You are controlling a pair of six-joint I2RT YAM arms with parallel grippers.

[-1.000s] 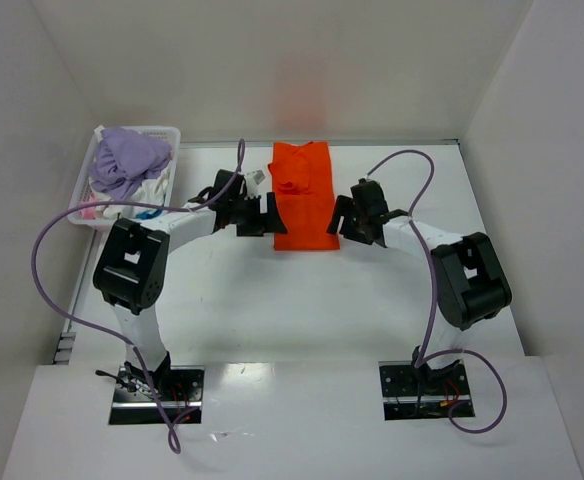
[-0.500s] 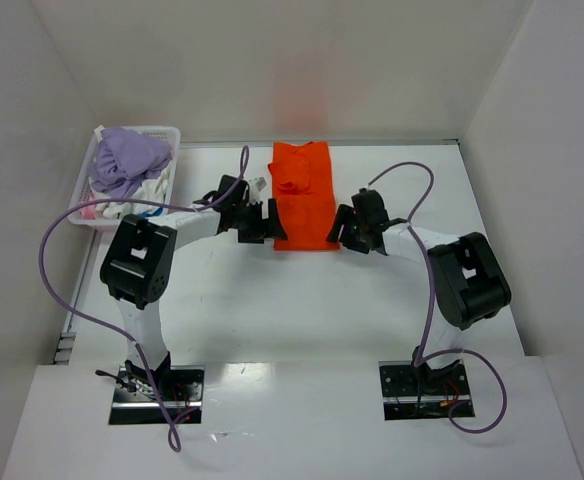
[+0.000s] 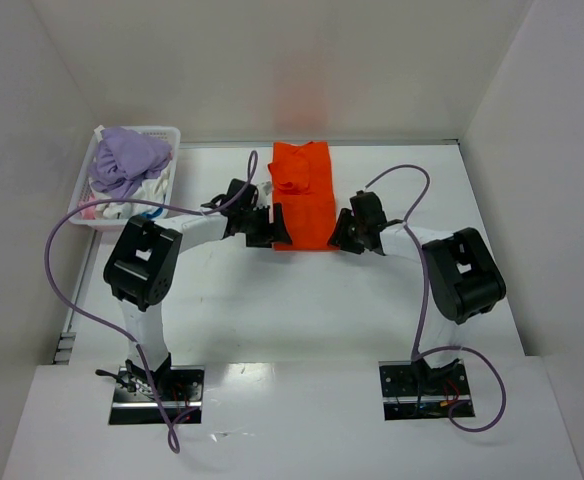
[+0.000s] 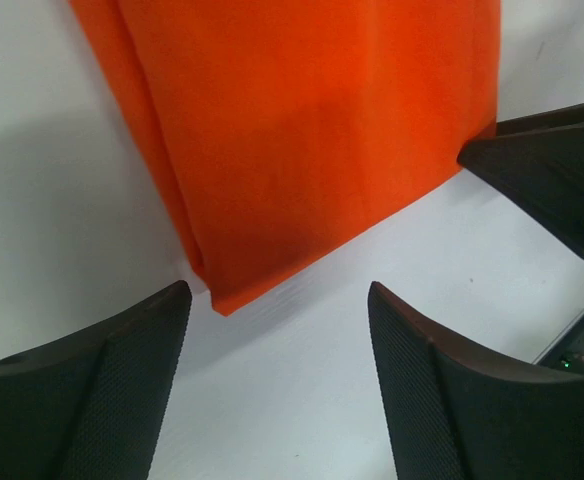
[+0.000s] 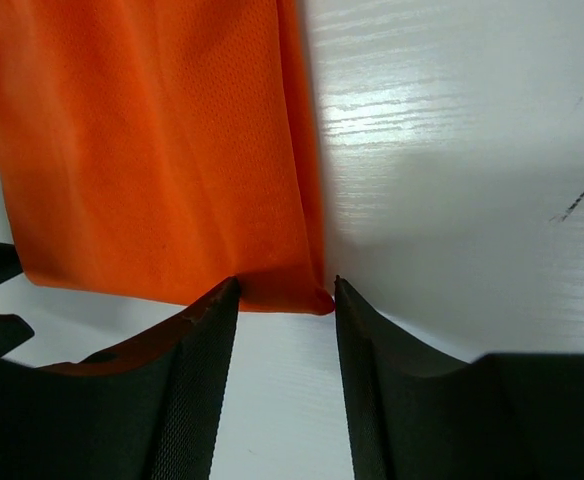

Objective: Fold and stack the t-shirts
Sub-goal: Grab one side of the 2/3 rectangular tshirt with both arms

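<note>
A vivid orange t-shirt [image 3: 304, 198] lies folded into a long strip on the white table, running from the back toward the middle. My left gripper [image 3: 277, 227] is open at its near left corner; in the left wrist view the corner [image 4: 232, 290] lies just beyond the open fingers [image 4: 122, 370]. My right gripper [image 3: 339, 232] is open at the near right corner; in the right wrist view that corner [image 5: 282, 290] sits between the fingertips [image 5: 212, 310], which are apart and not clamped. More shirts, lilac [image 3: 127, 160] on top, lie in the basket.
A white lattice basket [image 3: 162, 135] stands at the back left, heaped with lilac, white and pink cloth. White walls close the table at the back and both sides. Purple cables loop from both arms. The right gripper's finger [image 4: 552, 180] shows in the left wrist view.
Both grippers have moved inward and nearer, down to the near corners of the orange shirt. The shirt itself has not moved.
</note>
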